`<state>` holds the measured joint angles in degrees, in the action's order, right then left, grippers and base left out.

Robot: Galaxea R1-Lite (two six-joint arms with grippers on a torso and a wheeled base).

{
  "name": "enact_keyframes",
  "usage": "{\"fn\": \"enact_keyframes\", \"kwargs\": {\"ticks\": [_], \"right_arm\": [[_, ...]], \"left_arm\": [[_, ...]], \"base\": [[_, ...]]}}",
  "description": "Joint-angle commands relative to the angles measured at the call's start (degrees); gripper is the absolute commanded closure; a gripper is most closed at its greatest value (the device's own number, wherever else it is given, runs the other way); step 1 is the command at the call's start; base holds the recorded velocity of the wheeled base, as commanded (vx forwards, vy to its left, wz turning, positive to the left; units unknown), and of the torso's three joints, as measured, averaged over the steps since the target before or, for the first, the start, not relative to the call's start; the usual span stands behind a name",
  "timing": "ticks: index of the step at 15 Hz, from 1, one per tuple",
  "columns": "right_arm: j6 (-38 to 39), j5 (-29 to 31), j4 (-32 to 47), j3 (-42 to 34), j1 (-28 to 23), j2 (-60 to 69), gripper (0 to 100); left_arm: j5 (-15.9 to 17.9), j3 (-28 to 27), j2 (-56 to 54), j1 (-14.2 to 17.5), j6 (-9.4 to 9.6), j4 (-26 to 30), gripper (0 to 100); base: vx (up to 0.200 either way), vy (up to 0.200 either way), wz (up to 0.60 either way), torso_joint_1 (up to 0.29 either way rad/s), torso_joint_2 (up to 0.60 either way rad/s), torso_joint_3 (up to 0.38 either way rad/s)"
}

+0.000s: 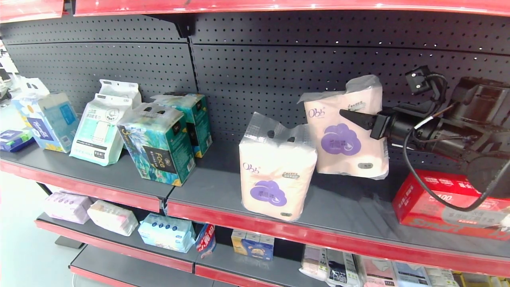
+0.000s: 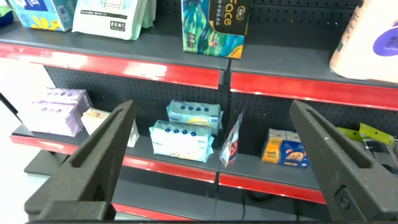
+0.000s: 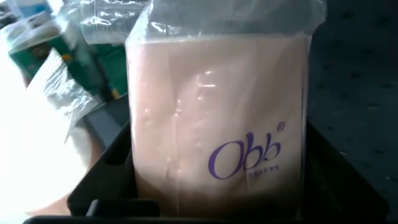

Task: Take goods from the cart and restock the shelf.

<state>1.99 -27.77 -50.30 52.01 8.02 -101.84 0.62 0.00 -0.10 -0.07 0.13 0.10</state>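
Head view, centre right: the right hand (image 1: 358, 119) grips the tissue pack (image 1: 344, 135) upright, presumably to seat it on the shelf (image 1: 350, 207) behind the front pack (image 1: 275, 179); the left hand (image 2: 211, 109) is spread wide, empty.

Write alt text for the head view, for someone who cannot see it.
The right gripper grips a pink tissue-roll pack at the back of the dark shelf. A matching pack stands nearer the front edge, and a red box lies further right.
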Motion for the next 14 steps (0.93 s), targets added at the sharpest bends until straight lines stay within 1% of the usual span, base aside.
{"fn": "enact_keyframes", "kwargs": {"ticks": [1,2,6,7,8,14], "right_arm": [[0.0,-1.7,-0.2,1.3,-0.3,-3.3,100],[0.0,-2.4,-0.2,2.4,-0.9,-4.7,100],[0.0,-8.8,-0.2,7.7,-2.2,-9.1,100],[-0.3,-11.6,-0.2,9.9,-2.6,-10.7,100],[-0.4,-12.7,-0.2,11.0,-2.5,-11.5,100],[-0.4,-13.3,-0.2,16.1,0.0,-16.0,100]], "left_arm": [[0.0,0.0,0.1,0.0,-0.05,0.0,0],[0.0,0.0,0.1,0.0,-0.05,0.0,0],[0.0,0.0,0.1,0.0,-0.05,0.0,0],[0.0,0.0,0.1,0.0,0.04,0.0,0],[0.0,0.0,0.1,0.0,-0.05,0.0,0],[0.0,0.0,0.1,0.0,0.04,0.0,0]], "base": [[0.000,0.000,0.00,0.000,0.00,0.000],[0.000,0.000,0.00,0.000,0.00,0.000],[0.000,0.000,0.00,0.000,0.00,0.000],[0.000,0.000,0.00,0.000,0.00,0.000],[0.000,0.000,0.00,0.000,0.00,0.000],[0.000,0.000,0.00,0.000,0.00,0.000]]}}
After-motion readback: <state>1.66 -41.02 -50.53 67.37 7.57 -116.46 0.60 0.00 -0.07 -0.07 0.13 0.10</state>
